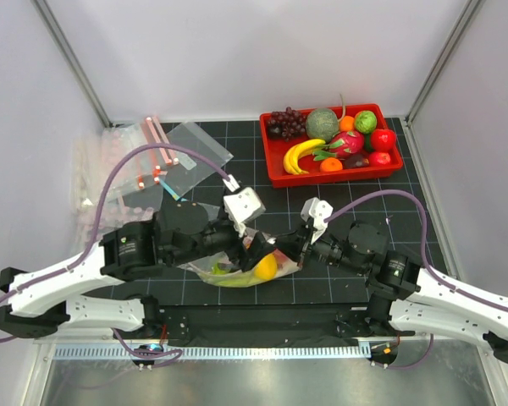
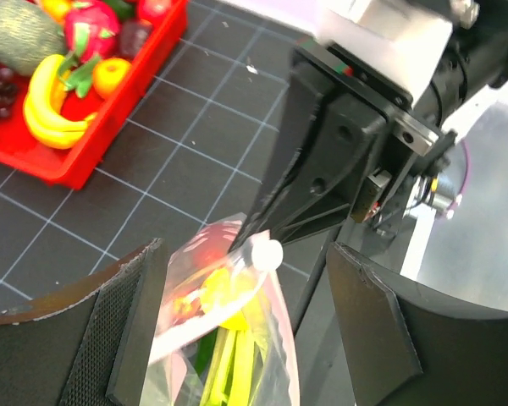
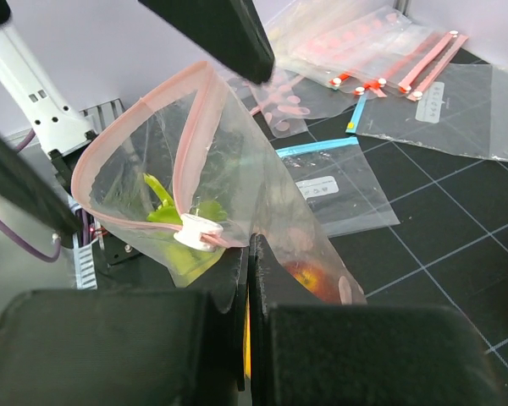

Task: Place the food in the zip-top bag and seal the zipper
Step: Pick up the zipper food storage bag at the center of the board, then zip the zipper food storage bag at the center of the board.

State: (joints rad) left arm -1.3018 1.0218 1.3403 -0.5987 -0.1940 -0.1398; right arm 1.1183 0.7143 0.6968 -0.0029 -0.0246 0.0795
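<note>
The clear zip-top bag (image 1: 229,272) hangs between my two grippers, just off the black mat. Inside it I see the yellow lemon (image 1: 265,266), pale-green celery (image 2: 229,355) and the red apple (image 3: 309,275). My right gripper (image 3: 250,254) is shut on the bag's top corner, beside the white slider (image 3: 196,230). The pink zipper (image 3: 186,135) gapes in a loop beyond the slider, so the mouth stands open there. My left gripper (image 2: 245,313) is open, its fingers (image 2: 135,330) either side of the bag and not touching it.
A red tray (image 1: 322,178) at the back right holds banana, grapes and other toy fruit. Several spare clear bags (image 1: 152,148) lie at the back left. Both arms crowd the near middle of the mat.
</note>
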